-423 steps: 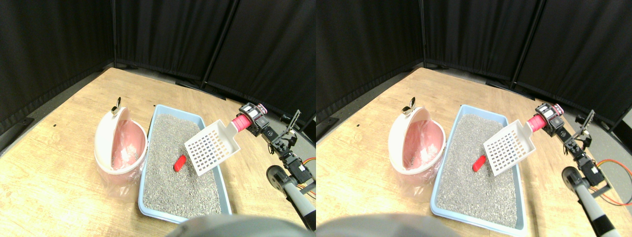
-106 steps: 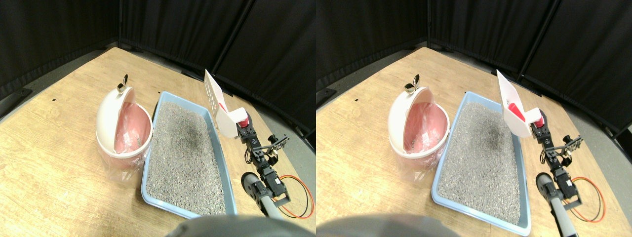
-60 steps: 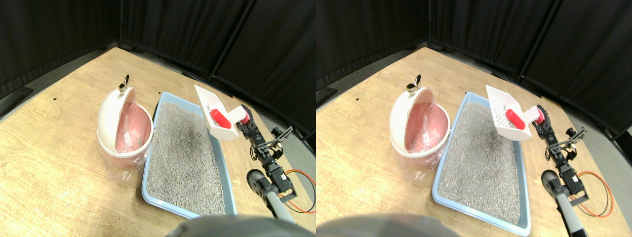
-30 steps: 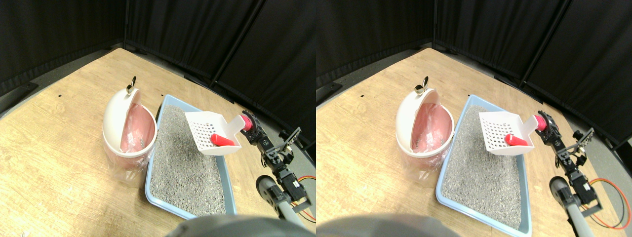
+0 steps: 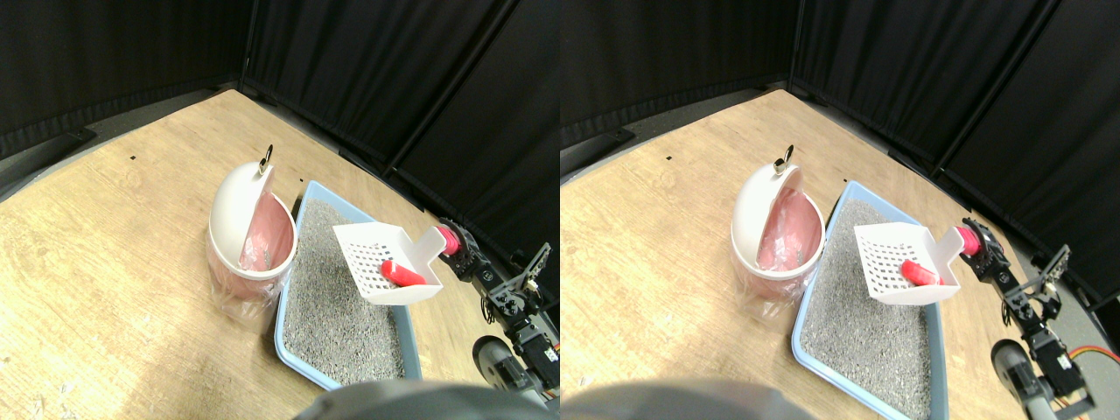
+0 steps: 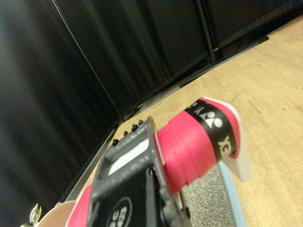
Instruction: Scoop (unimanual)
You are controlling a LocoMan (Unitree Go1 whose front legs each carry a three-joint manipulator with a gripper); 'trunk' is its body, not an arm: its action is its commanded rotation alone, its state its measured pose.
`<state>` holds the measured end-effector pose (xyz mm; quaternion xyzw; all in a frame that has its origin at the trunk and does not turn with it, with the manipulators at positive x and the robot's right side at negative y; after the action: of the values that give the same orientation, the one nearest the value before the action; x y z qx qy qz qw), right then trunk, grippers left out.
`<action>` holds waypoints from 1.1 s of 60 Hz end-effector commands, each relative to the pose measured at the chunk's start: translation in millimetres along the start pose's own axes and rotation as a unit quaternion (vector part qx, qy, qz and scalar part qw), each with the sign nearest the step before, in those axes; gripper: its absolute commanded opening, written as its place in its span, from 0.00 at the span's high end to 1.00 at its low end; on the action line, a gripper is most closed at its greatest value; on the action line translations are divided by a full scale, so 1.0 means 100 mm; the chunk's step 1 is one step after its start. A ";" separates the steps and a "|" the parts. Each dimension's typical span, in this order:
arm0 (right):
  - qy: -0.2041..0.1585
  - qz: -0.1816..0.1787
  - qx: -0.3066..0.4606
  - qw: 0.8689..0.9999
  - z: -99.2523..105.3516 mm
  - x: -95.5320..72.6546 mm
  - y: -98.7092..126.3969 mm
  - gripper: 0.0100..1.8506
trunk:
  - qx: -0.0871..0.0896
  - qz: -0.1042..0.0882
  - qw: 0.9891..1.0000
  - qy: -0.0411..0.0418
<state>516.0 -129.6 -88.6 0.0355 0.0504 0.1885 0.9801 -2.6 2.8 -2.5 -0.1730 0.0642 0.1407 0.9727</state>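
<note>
A white slotted scoop [image 5: 385, 273] hangs level above the far half of a pale blue litter tray [image 5: 297, 346], carrying a red capsule-shaped piece [image 5: 401, 275] that lies on its perforated floor toward the handle end. The scoop's handle, wrapped in pinkish-red tape [image 6: 194, 146], runs off toward 2 o'clock into the right claw [image 5: 455, 247], whose dark frame sits against the wrap in the wrist view; whether the jaws are clamped on it cannot be told from either camera. The black, jointed right manipulator [image 5: 512, 302] climbs in from 5 o'clock of the forward view.

The tray is filled with grey granular litter [image 5: 337, 324] and lies on a light wooden worktop [image 5: 105, 262], its long side running from 12 toward 5 o'clock. Just beside the tray's rim at 9 o'clock of the scoop stands a pink bin [image 5: 249, 258] lined with a clear plastic bag, its white domed lid [image 5: 232, 206] tipped open and upright on the side away from the tray, a small metal clip [image 5: 264, 159] at its top edge. The scoop's front lip is near the bin's open mouth but apart from it.

Black curtains [image 5: 367, 61] on dark poles close off the worktop from 10 to 2 o'clock. In the wrist view the white edge of the scoop [image 6: 239, 156] shows past the taped handle, with litter and the tray's blue rim beneath.
</note>
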 end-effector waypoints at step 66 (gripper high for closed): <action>0.002 0.031 -0.050 0.998 -0.09 0.44 0.51 0.98 | -0.044 0.063 0.997 0.007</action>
<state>535.3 -66.6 -100.9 -0.0151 0.0714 0.2217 0.9724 -3.9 -1.7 -1.8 -0.2056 0.0727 0.1926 0.9567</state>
